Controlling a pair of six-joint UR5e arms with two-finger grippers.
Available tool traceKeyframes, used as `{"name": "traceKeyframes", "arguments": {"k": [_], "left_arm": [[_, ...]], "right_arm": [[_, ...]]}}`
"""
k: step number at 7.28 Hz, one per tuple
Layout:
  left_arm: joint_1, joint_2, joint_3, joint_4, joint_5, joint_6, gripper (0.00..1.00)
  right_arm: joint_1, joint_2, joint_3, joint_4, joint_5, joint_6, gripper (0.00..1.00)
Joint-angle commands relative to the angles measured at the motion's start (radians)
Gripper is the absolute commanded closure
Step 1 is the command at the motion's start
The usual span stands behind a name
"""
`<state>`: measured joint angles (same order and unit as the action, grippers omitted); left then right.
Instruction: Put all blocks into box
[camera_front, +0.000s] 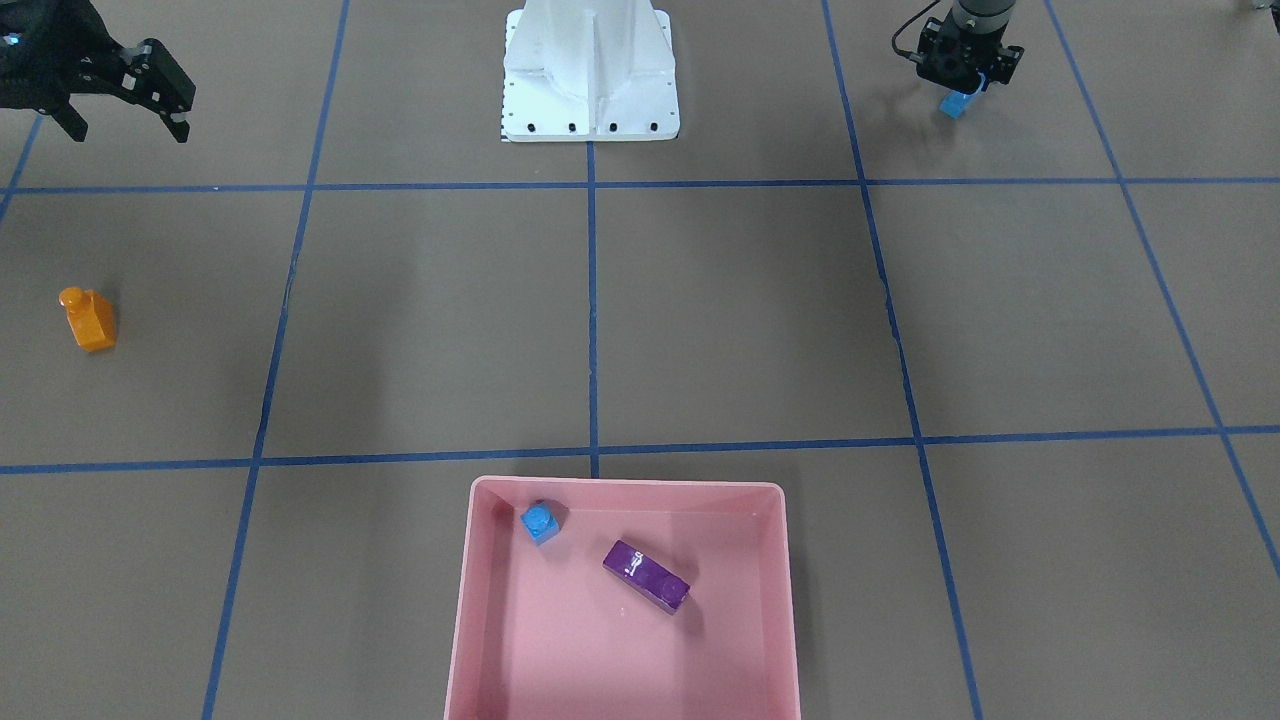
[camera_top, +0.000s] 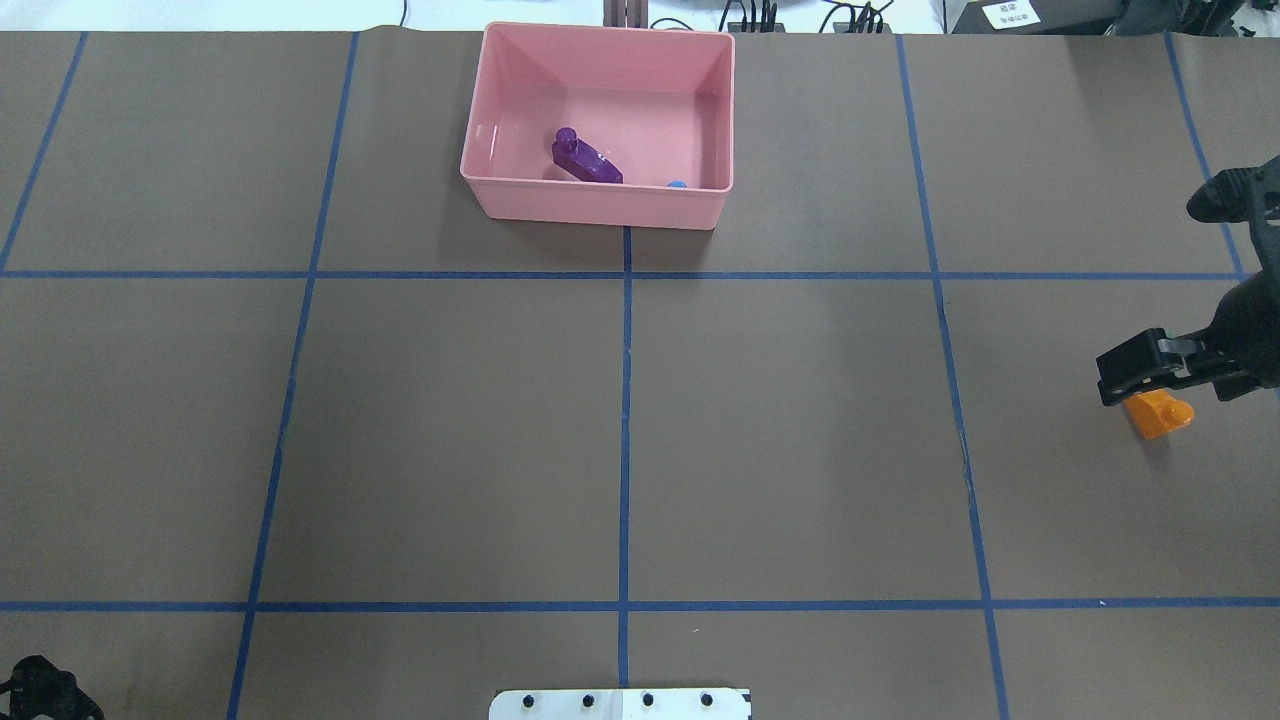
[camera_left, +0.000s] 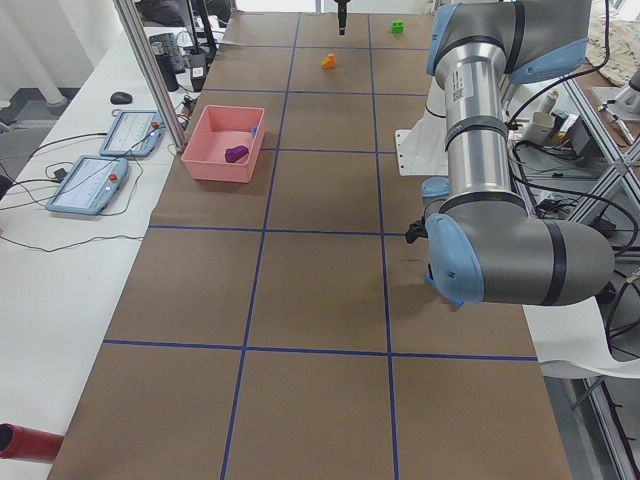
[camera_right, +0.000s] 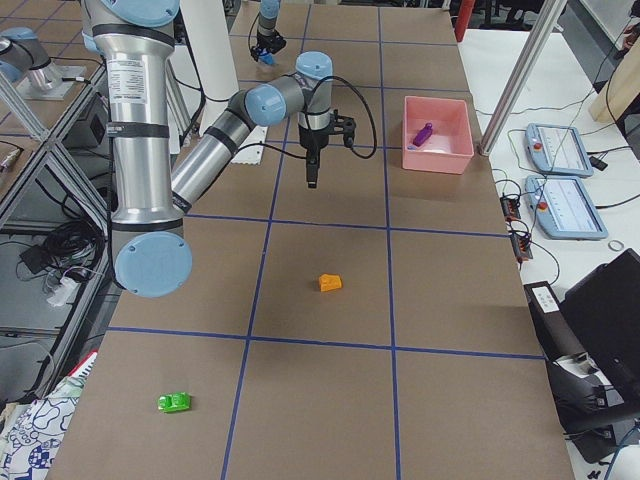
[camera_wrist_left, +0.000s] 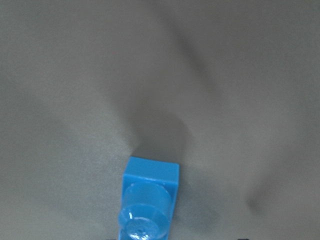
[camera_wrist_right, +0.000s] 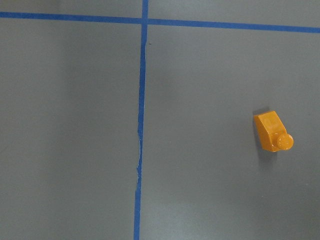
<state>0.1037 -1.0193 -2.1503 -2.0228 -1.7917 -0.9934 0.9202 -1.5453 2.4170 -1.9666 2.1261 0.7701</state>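
Observation:
The pink box (camera_front: 470, 600) (camera_top: 596, 207) holds a purple block (camera_front: 645, 576) (camera_top: 586, 161) and a tiny blue block (camera_front: 541, 521) (camera_top: 677, 184). My left gripper (camera_front: 962, 92) is closing around the long blue block (camera_front: 957, 104) (camera_wrist_left: 148, 197) close over the table near the robot's base. An orange block (camera_front: 90, 318) (camera_top: 1160, 413) (camera_wrist_right: 273, 132) lies on the table. My right gripper (camera_front: 127, 128) hangs high above and beside it, open and empty. A green block (camera_right: 174, 402) (camera_left: 398, 27) lies at the table's far right end.
The white robot base (camera_front: 590, 70) stands at the table's middle edge. Blue tape lines (camera_top: 625, 440) divide the brown table into squares. Tablets and cables (camera_left: 100, 170) lie on the white bench beyond the box.

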Motion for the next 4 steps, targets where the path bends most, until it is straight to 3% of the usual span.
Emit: {"name": "traceKeyframes", "arguments": {"k": [1, 2, 4], "left_arm": [[-0.001, 0.002, 0.000, 0.003, -0.006, 0.004, 0.33], [-0.002, 0.005, -0.002, 0.004, -0.008, 0.015, 0.45], [-0.007, 0.007, -0.006, 0.004, -0.008, 0.019, 0.87]], "right_arm": [[-0.001, 0.004, 0.000, 0.000, 0.002, 0.003, 0.01], [-0.001, 0.005, 0.001, 0.000, 0.000, 0.003, 0.01], [-0.001, 0.007, 0.001, 0.000, 0.002, 0.005, 0.01]]}}
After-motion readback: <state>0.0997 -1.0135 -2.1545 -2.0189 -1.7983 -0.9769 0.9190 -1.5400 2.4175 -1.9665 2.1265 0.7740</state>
